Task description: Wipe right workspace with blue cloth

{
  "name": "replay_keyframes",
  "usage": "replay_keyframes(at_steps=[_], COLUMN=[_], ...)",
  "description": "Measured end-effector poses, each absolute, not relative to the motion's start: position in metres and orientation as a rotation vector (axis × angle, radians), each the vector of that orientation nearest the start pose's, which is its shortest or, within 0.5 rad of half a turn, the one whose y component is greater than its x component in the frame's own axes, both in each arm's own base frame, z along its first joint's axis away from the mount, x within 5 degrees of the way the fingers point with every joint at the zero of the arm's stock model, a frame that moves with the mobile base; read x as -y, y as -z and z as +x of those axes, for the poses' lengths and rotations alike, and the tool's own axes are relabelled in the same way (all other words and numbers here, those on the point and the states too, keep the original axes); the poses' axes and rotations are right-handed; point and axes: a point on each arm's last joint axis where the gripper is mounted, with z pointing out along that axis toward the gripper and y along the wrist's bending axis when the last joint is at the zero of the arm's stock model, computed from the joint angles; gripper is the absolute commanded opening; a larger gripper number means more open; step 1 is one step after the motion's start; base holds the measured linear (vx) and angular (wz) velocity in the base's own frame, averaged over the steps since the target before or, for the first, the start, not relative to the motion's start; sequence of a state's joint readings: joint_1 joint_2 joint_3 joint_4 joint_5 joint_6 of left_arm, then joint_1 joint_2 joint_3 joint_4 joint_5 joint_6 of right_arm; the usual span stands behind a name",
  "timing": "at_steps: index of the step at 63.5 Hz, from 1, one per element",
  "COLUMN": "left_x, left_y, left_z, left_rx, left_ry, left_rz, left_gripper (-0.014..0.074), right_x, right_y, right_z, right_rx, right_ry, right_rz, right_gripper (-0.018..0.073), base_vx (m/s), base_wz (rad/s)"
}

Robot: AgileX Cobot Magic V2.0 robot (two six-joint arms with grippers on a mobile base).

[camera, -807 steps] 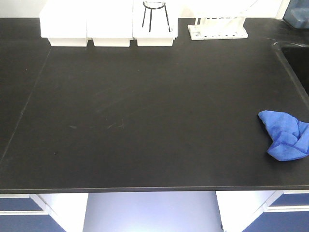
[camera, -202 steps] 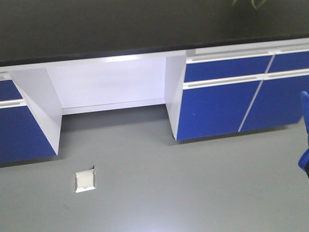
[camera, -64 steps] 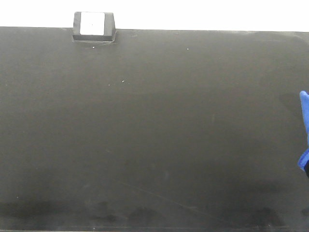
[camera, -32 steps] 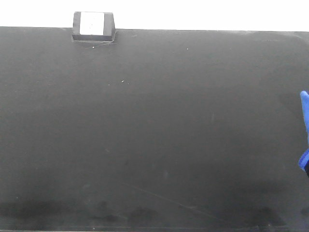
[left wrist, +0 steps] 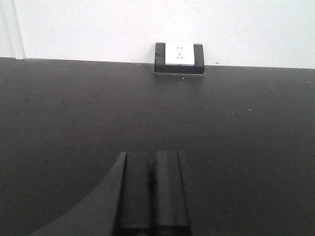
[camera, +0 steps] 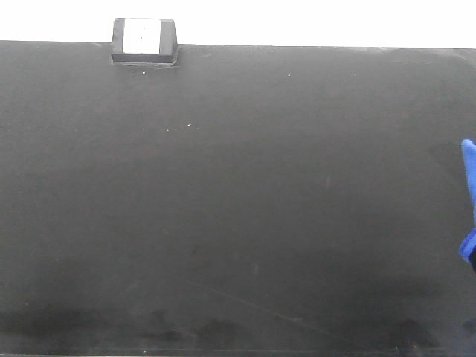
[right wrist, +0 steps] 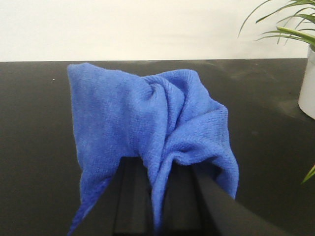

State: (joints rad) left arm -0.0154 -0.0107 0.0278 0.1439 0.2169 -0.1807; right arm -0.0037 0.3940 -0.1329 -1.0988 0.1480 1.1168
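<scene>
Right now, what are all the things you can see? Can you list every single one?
blue cloth: one, royal blue, bunched up at the right edge of the front view.
benchtop: one, matte black with faint smudges, fills most of every view.
socket box: one, white face in a black frame, at the benchtop's back edge against the wall.
wall: one, white, behind the benchtop.
plant: one, green leaves, far right of the right wrist view.
pot: one, white, under the leaves, cut off by the picture's edge.
left gripper: one, black, closed on nothing, above the benchtop.
right gripper: one, black, closed on the blue cloth.
</scene>
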Motion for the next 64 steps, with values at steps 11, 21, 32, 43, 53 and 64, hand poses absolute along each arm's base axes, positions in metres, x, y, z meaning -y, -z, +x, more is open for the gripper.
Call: replay_keyframes(at_steps=[11,21,32,43,53,64], left_x=[-0.002,-0.002,-0.002,-0.002,-0.002,-0.002], left_y=[-0.185,-0.185,-0.185,-0.185,-0.185,-0.185], left_z=[0.056,0.056,0.056,0.056,0.056,0.056], left_rx=[-1.715,-1.715,-1.715,-1.715,-1.715,-1.715], left_ry=[0.015,0.015,0.015,0.015,0.015,0.015], left_rz=[-0.044,-0.044,-0.044,-0.044,-0.044,-0.044], left_gripper=[-0.0006,-0.0006,-0.0006,-0.0006,-0.0006,-0.0006], right_x=[0.018,0.016,0.01,0.002,-0.011,-0.034], right_y=[-0.236,-0.248,-0.225,-0.181,-0.149,-0.126], right_z=[0.104,0.135,0.174,0.2,0.213,0.223], right_rx=[-1.858,-1.947,-2.137,-2.34,-2.431,-2.434], right_ry=[0.078,0.076,0.062,0.004,-0.165,-0.441], right_rz=[0.291,0.264,0.16,0.043,-0.043,-0.1], right_gripper=[0.0003,0.0003,0.0003,0.0004,0.0008,0.001], base_vx=[0.0,0.0,0.0,0.0,0.0,0.0], base_wz=[0.0,0.0,0.0,0.0,0.0,0.0])
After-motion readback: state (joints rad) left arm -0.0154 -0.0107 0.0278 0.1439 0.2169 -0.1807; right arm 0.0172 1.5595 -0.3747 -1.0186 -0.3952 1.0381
